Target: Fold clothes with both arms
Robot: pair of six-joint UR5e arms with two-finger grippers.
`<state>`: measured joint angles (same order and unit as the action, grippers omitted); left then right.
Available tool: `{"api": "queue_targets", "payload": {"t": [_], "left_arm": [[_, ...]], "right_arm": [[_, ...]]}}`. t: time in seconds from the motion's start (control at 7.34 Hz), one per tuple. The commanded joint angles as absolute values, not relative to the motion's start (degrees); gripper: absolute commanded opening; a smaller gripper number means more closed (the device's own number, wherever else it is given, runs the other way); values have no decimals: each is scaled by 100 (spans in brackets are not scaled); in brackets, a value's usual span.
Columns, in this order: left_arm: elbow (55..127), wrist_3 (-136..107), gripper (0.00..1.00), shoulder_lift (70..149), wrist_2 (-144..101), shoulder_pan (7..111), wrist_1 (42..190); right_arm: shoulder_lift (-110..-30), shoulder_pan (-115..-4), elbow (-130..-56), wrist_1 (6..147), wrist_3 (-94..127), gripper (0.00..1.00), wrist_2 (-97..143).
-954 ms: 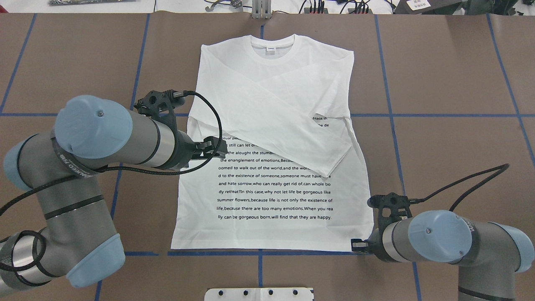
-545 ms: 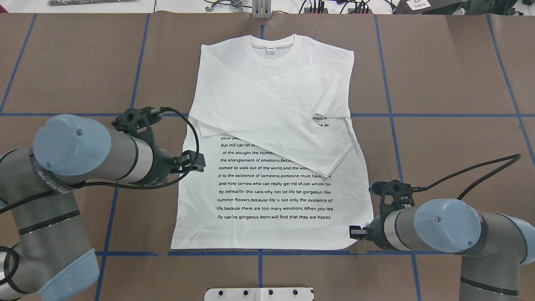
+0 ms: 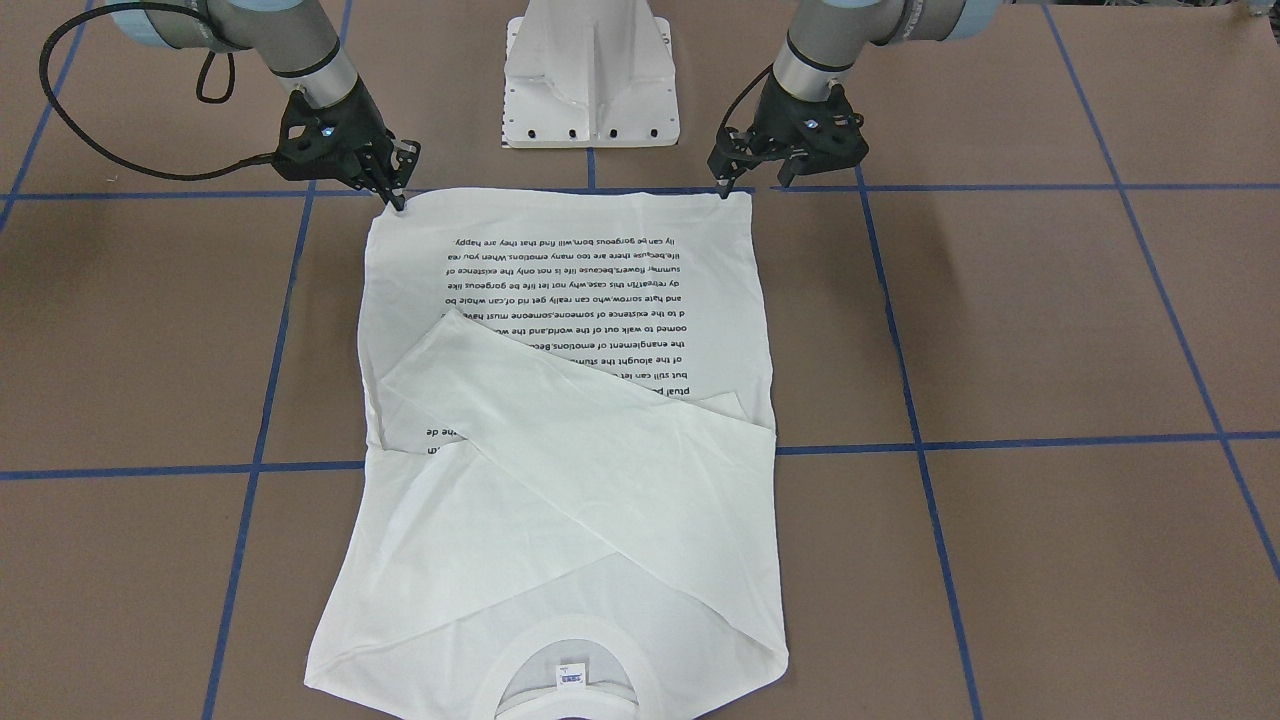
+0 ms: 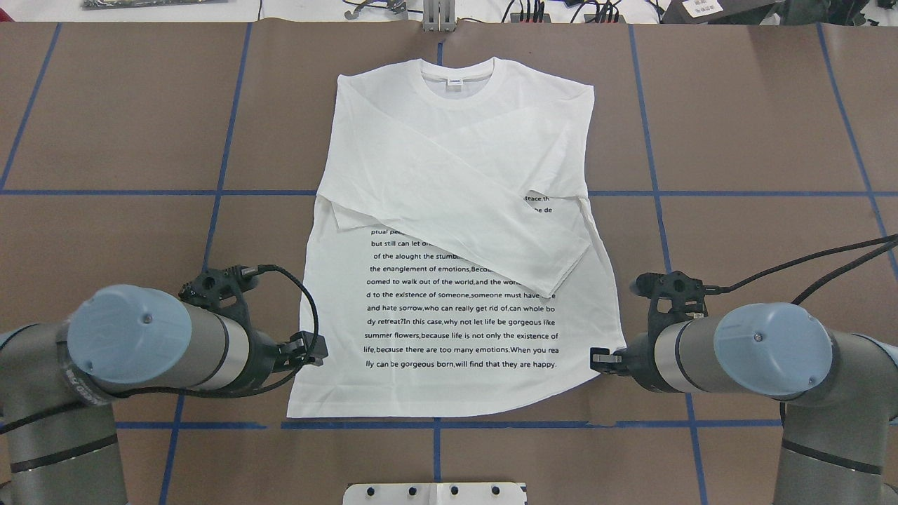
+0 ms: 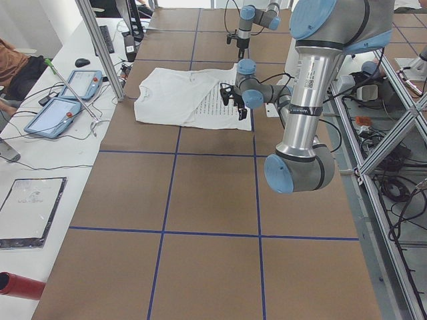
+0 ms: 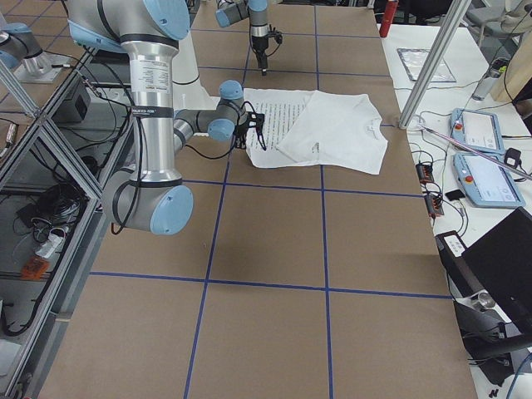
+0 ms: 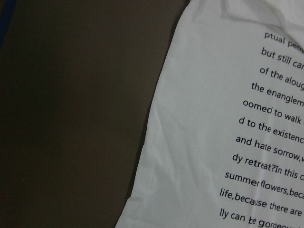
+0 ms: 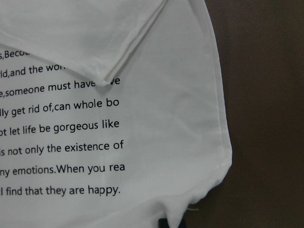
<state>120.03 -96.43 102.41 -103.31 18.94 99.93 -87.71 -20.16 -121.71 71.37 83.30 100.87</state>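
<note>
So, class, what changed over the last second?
The left hand swept back along the side of the T-shirt toward its near hem corner. The right hand moved slightly forward, drawing its hem corner along. Folded sleeves and collar stayed put.

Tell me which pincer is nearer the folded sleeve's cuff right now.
Right. The right pincer sits at the T-shirt's hem corner, on the same side as the cuff; the left pincer is at the opposite side edge, across the printed text.
</note>
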Motion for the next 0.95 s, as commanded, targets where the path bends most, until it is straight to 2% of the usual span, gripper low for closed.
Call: {"api": "queue_targets", "payload": {"t": [0.0,0.82], "left_arm": [[11839,-9765,96,10239,-10169,1495,9923],[11338,-9721,85,10362,-9967,1450,9923]], "right_arm": [[-8684,-2057,-12182,7137,8323,0,10099],[-8684,-2109,-12155,7146,8323,0,10107]]}}
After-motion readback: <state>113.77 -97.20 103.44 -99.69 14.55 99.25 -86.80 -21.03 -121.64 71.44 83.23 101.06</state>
